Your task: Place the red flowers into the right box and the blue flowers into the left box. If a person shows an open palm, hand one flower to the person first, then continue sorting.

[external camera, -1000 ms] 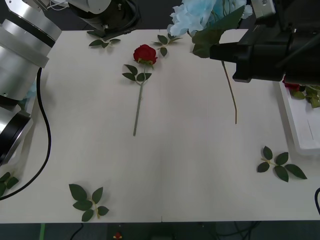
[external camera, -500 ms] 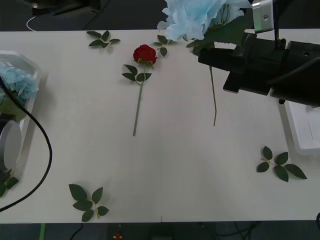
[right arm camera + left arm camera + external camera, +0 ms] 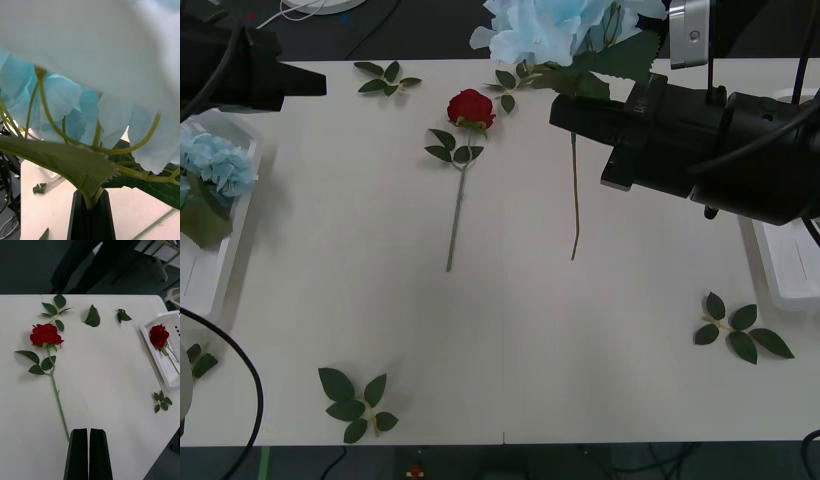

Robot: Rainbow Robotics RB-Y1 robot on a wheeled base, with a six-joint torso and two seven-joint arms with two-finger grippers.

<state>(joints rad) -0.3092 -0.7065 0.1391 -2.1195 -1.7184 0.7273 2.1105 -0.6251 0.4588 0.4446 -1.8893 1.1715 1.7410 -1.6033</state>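
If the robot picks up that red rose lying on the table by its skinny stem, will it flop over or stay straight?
Probably it droops a little. The red rose has a fat bloom at the end of a long thin stem, so the head would likely sag. It looks light, so one gripper should manage. The thin stem might slip or twist between the fingers.
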